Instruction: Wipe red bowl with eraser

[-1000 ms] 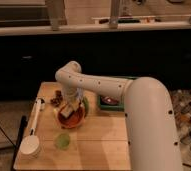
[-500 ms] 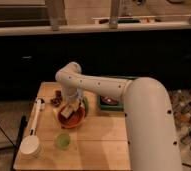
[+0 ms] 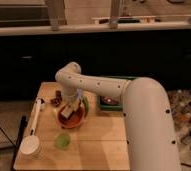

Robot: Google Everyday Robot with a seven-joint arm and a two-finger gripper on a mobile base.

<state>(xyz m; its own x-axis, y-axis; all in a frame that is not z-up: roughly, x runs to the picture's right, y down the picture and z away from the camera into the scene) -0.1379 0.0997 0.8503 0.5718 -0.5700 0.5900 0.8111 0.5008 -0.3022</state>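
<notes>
The red bowl [image 3: 72, 118] sits on the wooden table [image 3: 96, 145], left of its middle. My gripper [image 3: 69, 107] reaches down into the bowl from the white arm [image 3: 96, 87] that comes in from the right. It is shut on the eraser [image 3: 66, 112], a small pale block pressed against the inside of the bowl. The bowl's far rim is partly hidden behind the gripper.
A small green cup [image 3: 62, 141] stands just in front of the bowl. A white cup [image 3: 30, 147] with a long white handle [image 3: 35, 116] lies at the left edge. A dark dish [image 3: 110, 101] sits on a green tray right of the bowl. Small dark items [image 3: 55, 99] lie behind and left of the bowl.
</notes>
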